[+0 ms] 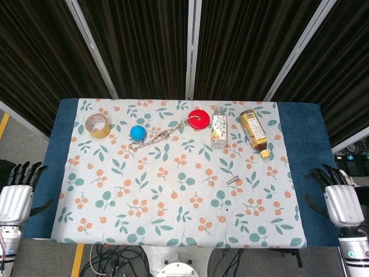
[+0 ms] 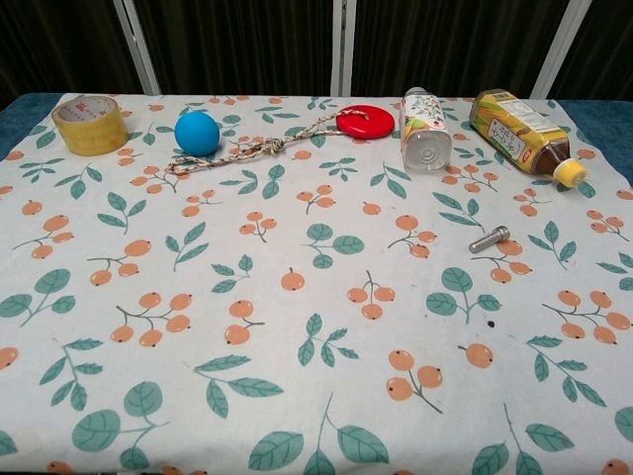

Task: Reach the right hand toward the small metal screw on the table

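A small metal screw (image 1: pixel 233 180) lies on the patterned cloth, right of centre; the chest view shows the screw (image 2: pixel 489 239) lying flat at the right. My right hand (image 1: pixel 337 196) hovers off the table's right edge, fingers apart and holding nothing, well to the right of the screw. Off the left edge my left hand (image 1: pixel 17 193) is likewise open with spread fingers. Neither hand appears in the chest view.
Along the far side lie a tape roll (image 1: pixel 97 125), a blue ball (image 1: pixel 137 133), a braided rope (image 1: pixel 155 138) tied to a red disc (image 1: pixel 198 119), a clear bottle (image 1: pixel 218 127) on its side and a yellow-capped brown bottle (image 1: pixel 253 131). Cables (image 1: pixel 115 259) hang below the front edge.
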Robot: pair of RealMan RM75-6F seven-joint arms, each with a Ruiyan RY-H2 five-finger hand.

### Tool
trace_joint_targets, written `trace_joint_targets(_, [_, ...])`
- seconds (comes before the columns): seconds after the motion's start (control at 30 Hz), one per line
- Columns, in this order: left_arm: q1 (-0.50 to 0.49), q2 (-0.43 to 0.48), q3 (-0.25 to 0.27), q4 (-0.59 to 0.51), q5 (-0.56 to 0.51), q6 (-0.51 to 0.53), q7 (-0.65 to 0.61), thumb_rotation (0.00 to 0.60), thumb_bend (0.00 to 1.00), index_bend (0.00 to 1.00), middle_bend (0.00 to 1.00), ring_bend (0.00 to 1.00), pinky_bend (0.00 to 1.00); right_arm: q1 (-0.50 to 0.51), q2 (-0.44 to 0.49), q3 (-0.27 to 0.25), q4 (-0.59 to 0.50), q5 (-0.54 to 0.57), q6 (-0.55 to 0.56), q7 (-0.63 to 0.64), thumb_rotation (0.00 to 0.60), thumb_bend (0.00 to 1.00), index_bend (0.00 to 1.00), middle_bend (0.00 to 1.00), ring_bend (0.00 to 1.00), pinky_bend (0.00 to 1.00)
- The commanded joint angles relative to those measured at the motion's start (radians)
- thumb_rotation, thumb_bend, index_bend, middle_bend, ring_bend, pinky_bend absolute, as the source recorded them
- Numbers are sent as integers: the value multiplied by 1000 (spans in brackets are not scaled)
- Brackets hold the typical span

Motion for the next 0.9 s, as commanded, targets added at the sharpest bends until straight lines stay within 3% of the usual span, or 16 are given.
trace_joint_targets(0.03, [0,0,0,0,0,0,1,600,144,162,108,0,0,-1,1,-2,0,-2,1,2,600,233,345,249,121,164])
trace_joint_targets(0.4, [6,2,3,-10,6,11,10,600,144,162,108,0,0,52,14,-8,2,-58,-59,4,600,234,345,249,120,164])
trace_joint_targets(0.63, [9,4,3,-10,7,14,3,600,144,162,108,0,0,239,7,13,-28,-127,-290,-38,600,249,345,250,121,164])
trace_joint_targets(0.9, [17,3,1,1,-2,18,-21,600,144,162,108,0,0,460,-105,44,40,-66,-615,-146,600,292,384,233,103,124])
